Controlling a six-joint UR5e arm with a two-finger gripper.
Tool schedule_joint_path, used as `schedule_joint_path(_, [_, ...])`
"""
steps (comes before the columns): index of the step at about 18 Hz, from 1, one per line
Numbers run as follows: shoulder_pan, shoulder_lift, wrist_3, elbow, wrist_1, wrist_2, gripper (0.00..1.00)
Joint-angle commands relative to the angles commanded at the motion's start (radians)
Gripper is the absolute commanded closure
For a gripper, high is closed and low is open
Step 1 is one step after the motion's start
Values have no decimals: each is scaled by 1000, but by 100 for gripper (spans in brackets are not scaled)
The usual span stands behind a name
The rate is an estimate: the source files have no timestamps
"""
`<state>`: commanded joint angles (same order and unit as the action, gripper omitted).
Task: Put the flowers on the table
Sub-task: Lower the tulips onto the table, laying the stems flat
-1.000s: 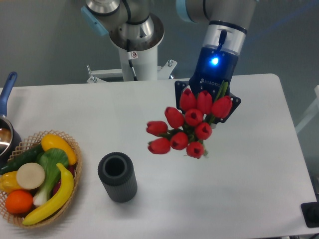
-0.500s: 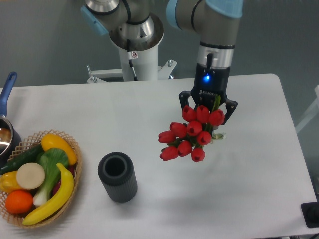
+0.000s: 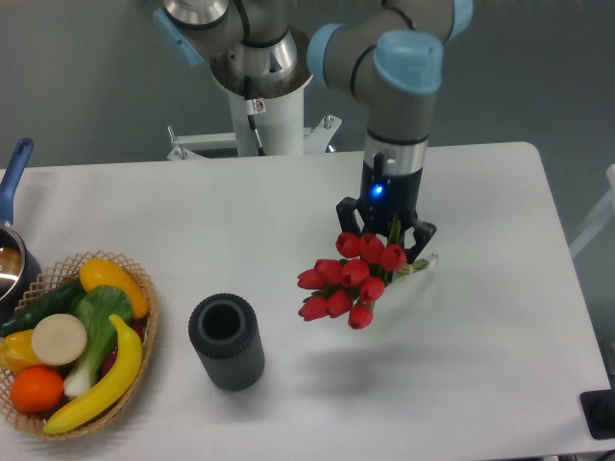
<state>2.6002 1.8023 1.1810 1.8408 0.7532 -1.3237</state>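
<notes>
The flowers [image 3: 348, 279] are a bunch of red tulips with green stems, held low over the middle of the white table [image 3: 480, 336]. Their heads point down and to the left, and the stems run up to the right into the fingers. My gripper [image 3: 396, 248] is shut on the stems just behind the blooms, its blue light glowing above. I cannot tell whether the lowest blooms touch the tabletop.
A dark grey ribbed vase [image 3: 227, 341] stands upright to the left of the flowers. A wicker basket [image 3: 144, 288] of fruit and vegetables sits at the left edge, with a pot [image 3: 12, 259] behind it. The robot base [image 3: 259, 106] rises at the back.
The gripper has come down towards the table and shifted slightly left, carrying the flowers with it. The bunch hangs lower and appears smaller than before.
</notes>
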Motion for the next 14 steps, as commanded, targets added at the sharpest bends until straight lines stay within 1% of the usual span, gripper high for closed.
schedule_joint_path(5, [-41,54,57,-8,-2,-120,52])
schedule_joint_path(14, [-68,127,85,-14,-5,-126,52])
